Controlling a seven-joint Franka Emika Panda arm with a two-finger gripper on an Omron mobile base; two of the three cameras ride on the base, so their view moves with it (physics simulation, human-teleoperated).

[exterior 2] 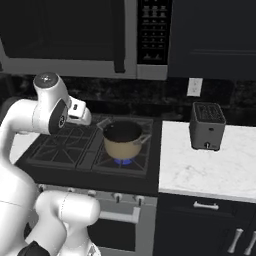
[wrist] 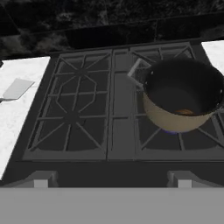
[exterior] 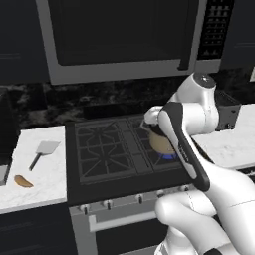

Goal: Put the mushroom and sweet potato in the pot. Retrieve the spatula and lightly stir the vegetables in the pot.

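The tan pot (wrist: 183, 98) with its dark inside stands on the stove's front right burner (exterior 2: 122, 161), over a blue flame. A small brown lump (wrist: 186, 112), seemingly the mushroom, lies at its bottom against the near wall. The sweet potato (exterior: 23, 182) rests on the white counter left of the stove. Just behind it lies the spatula (exterior: 42, 152), whose grey blade (wrist: 17, 89) points away from me. My gripper (exterior 2: 86, 119) hovers above the stove's middle, left of the pot (exterior 2: 122, 137) and well above it, open and holding nothing. My arm hides part of the pot (exterior: 160, 143).
The black stove (exterior: 107, 149) has raised grates and knobs along its front. A microwave (exterior: 119, 35) hangs low overhead. A grey toaster (exterior 2: 206, 126) stands on the right counter (exterior 2: 210, 170). A grey object (exterior: 2, 174) sits on the left counter.
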